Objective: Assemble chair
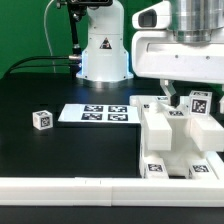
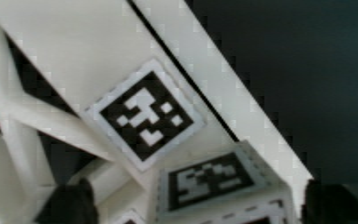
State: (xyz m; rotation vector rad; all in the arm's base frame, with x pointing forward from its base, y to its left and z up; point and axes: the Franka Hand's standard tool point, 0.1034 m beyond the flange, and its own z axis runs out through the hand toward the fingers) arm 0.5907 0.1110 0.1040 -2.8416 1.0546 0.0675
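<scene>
Black table (image 1: 40,150) against green backdrop (image 1: 25,30); marker board (image 1: 95,114) at centre, chair parts (image 1: 175,140) at four o'clock. Gripper (image 1: 180,88) half hidden, mostly open.

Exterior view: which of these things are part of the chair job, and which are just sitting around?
Part of the job:
- white chair assembly, blocky panels with tags
- tagged cube between the claw's fingers
- small tagged cube, apart on the table
- X-braced frame, close up in the wrist view

Just there:
- marker board
- long low white rail
- black table
</scene>
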